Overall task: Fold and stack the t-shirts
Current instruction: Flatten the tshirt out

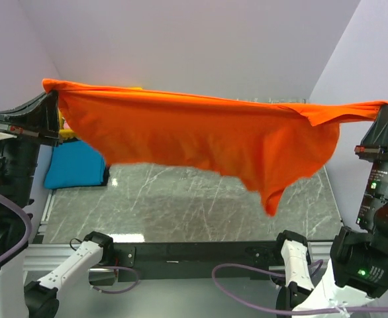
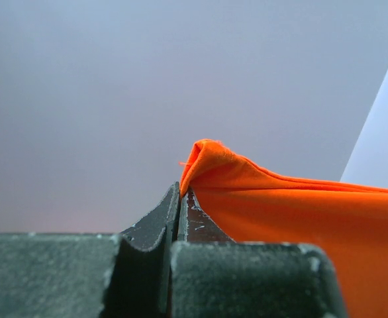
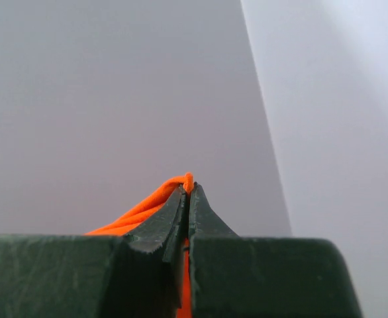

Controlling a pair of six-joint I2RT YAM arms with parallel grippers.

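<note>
A bright orange t-shirt [image 1: 207,136] hangs stretched in the air across the whole table, held at both ends. My left gripper [image 1: 51,89] is shut on its left corner, and the left wrist view shows that gripper [image 2: 183,189] pinching the orange cloth [image 2: 300,218] at the fingertips. My right gripper [image 1: 386,108] is shut on the right corner; in the right wrist view the same gripper [image 3: 189,187] has an orange fold [image 3: 147,209] squeezed between its jaws. A teal blue t-shirt [image 1: 75,165] lies on the table at the left, partly hidden behind the orange one.
A yellow tray [image 1: 67,132] peeks out at the left behind the orange cloth, above the teal shirt. The dark marbled tabletop [image 1: 181,199] lies under the hanging shirt. White walls close the back and both sides. Both arm bases stand at the near edge.
</note>
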